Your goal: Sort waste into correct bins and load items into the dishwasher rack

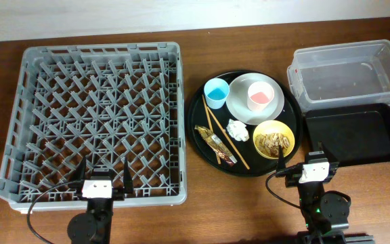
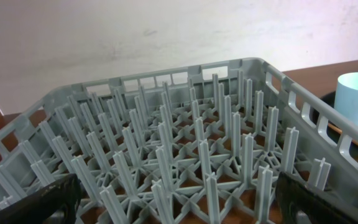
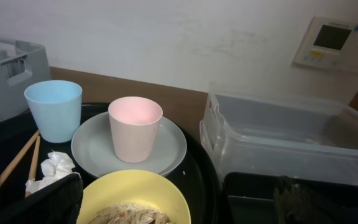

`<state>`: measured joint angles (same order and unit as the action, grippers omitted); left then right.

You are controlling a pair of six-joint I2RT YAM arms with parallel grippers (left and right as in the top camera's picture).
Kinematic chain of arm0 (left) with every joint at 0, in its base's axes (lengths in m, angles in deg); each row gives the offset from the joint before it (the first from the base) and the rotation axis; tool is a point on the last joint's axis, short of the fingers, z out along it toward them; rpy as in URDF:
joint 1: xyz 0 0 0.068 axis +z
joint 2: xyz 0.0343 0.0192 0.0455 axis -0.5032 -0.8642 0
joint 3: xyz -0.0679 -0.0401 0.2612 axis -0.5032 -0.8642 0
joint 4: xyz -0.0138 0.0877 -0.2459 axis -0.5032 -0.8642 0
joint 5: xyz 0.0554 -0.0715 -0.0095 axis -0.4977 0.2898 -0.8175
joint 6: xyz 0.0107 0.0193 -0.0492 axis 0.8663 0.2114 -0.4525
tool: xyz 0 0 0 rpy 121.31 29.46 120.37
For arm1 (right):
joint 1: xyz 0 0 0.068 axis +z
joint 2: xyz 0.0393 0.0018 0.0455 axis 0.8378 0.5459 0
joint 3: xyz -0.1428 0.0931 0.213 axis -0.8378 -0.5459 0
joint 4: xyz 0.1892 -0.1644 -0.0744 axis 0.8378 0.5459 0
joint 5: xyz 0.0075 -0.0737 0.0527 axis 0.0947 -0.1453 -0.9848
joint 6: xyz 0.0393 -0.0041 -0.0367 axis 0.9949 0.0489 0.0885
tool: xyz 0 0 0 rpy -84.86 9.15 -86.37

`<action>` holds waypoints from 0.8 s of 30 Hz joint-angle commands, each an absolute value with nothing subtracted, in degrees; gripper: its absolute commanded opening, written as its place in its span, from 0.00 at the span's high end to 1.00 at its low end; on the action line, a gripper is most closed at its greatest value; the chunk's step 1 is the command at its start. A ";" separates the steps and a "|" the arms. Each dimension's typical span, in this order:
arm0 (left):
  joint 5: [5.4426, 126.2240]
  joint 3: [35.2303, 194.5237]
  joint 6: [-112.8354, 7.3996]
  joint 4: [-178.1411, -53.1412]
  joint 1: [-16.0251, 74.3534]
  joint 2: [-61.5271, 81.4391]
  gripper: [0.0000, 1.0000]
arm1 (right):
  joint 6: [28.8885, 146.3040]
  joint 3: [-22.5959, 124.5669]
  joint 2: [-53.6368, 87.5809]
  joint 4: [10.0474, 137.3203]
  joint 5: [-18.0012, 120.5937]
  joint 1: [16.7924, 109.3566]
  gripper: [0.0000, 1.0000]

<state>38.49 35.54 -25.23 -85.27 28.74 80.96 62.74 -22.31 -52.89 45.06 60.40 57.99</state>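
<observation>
Both claws gape wide, holding nothing, the left gripper [image 1: 104, 171] poised over the near rim of the dishwasher rack [image 1: 100, 49], whose pegs stand bare ahead of it. The right gripper [image 1: 298, 156] has the yellow bowl [image 3: 135, 183] of food scraps [image 3: 135, 214] just ahead by its left finger, and the shallow black tray [image 1: 354, 135] and clear tub [image 1: 347, 74] ahead to its right, placed, I'd guess, so 1 short reach serves both waste and bins.
</observation>
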 commanded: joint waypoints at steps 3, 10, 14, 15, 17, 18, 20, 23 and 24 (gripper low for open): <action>39.54 35.51 -24.27 -85.93 28.76 80.83 0.00 | 62.57 -22.57 -53.48 45.48 61.08 57.64 0.01; 47.30 35.95 -24.34 -77.56 28.76 80.83 0.00 | 62.57 -22.57 -53.48 45.48 61.08 57.64 0.01; 55.87 42.16 -26.11 -81.42 28.76 80.74 0.00 | 62.57 -22.57 -53.48 45.48 61.08 57.64 0.01; 55.71 45.72 -26.41 -84.46 28.78 80.28 0.00 | 62.57 -22.57 -53.48 45.48 61.08 57.64 0.01; 54.38 53.61 -26.41 -90.21 28.78 77.94 0.00 | 62.57 -22.57 -53.48 45.48 61.08 57.64 0.01; 54.29 57.04 -26.41 -92.44 28.78 76.54 0.00 | 62.57 -22.57 -53.48 45.48 61.08 57.64 0.01; 54.34 64.61 -26.41 -97.20 28.78 72.63 0.00 | 62.57 -22.57 -53.48 45.50 61.08 57.64 0.01; 55.01 78.99 -26.35 -106.78 28.76 63.25 0.00 | 62.57 -22.57 -53.48 45.50 61.08 57.64 0.01; 56.02 84.76 -26.13 -110.84 28.76 59.08 0.00 | 62.57 -22.57 -53.48 45.48 61.08 57.64 0.01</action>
